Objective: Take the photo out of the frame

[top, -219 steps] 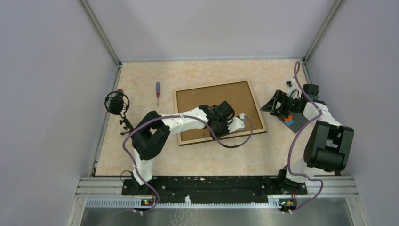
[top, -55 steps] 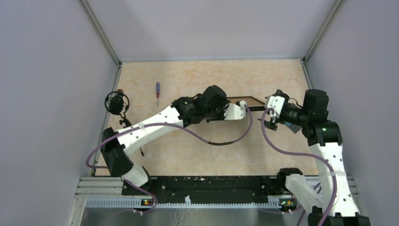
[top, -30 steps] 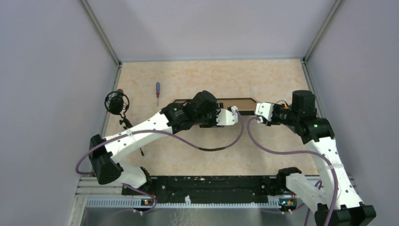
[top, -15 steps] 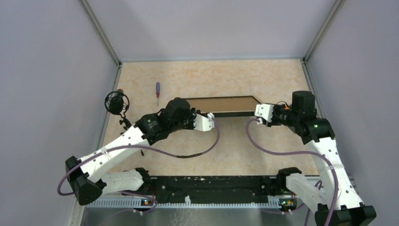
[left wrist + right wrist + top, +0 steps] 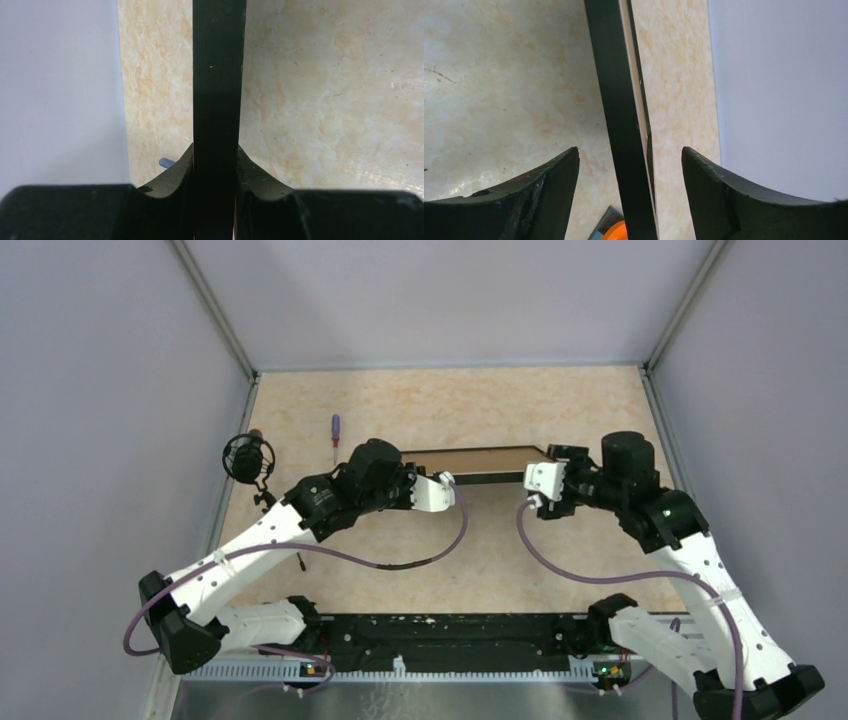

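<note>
The frame [image 5: 470, 457] stands tilted on its long edge at mid-table, its brown board back facing up. In the left wrist view my left gripper [image 5: 216, 165] is shut on the frame's black border [image 5: 218, 75]. From above, this gripper [image 5: 447, 480] holds the lower edge near the frame's left end. My right gripper [image 5: 535, 490] is at the frame's right end. In the right wrist view it [image 5: 629, 150] is open, with the frame's edge [image 5: 616, 100] between the fingers and touching neither. The photo is hidden.
A blue-handled screwdriver [image 5: 335, 437] lies at the back left, and its handle [image 5: 166, 162] shows in the left wrist view. A black round device on a stand [image 5: 247, 458] sits by the left wall. A grey plate with an orange and blue piece [image 5: 616, 227] lies under the right gripper.
The left gripper slid left along the frame and shut on its edge. The right gripper let go of the frame's right end, opened wide and shifted slightly left.
</note>
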You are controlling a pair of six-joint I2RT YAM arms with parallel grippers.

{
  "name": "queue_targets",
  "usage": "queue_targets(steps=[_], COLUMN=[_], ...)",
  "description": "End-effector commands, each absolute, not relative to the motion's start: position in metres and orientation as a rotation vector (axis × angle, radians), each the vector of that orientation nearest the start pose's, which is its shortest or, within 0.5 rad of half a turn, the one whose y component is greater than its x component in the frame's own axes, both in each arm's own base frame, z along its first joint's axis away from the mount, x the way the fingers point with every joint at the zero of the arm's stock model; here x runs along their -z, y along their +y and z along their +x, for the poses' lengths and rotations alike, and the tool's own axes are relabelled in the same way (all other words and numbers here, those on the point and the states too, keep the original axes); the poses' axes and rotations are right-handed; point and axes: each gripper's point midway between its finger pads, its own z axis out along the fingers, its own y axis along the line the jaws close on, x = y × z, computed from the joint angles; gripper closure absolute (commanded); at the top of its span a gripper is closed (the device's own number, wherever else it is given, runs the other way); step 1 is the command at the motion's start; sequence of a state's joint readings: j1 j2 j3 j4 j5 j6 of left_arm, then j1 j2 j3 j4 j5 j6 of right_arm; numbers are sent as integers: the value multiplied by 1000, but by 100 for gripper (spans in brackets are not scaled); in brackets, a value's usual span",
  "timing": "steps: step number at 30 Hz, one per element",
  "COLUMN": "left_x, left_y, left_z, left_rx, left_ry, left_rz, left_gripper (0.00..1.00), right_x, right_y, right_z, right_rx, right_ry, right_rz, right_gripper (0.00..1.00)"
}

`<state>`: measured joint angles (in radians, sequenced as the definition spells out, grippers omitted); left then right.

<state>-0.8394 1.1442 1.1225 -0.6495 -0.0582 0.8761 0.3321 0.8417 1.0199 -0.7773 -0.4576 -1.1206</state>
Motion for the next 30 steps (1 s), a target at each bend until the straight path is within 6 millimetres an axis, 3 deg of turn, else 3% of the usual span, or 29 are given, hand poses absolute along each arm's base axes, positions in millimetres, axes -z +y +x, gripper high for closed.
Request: queue_targets(steps=[1, 7, 14, 18, 21, 25, 30], left_x=[-272, -275, -276, -273, -274, -279, -302], left_y=[-244, -247, -247, -245, -243, -241, -232], left_z=[249, 244, 237, 233, 228, 223, 220], left_rx=[90, 119, 141, 147, 166, 184, 185], left_ry=[1455, 1425, 1395, 1395, 1385, 1382, 1389], left_rz=[1545, 1569, 1580, 1587, 1587, 1580, 1496], left_gripper=[100, 100, 100, 100, 100, 100, 47], right_x=[-278, -271, -257, -250, -247, -250, -258], right_y=[149, 185, 204, 203, 201, 194, 190], right_z=[250, 255, 259, 262, 263, 269, 263], right_rx=[87, 143, 167, 184, 191, 234, 175], right_ry=[1339, 1268, 1264, 1294, 1304, 1405, 1567], right_rz=[-1593, -1702, -1776, -1789, -1788, -1731, -1676], right_gripper=[26, 26, 31, 59, 73, 99, 100])
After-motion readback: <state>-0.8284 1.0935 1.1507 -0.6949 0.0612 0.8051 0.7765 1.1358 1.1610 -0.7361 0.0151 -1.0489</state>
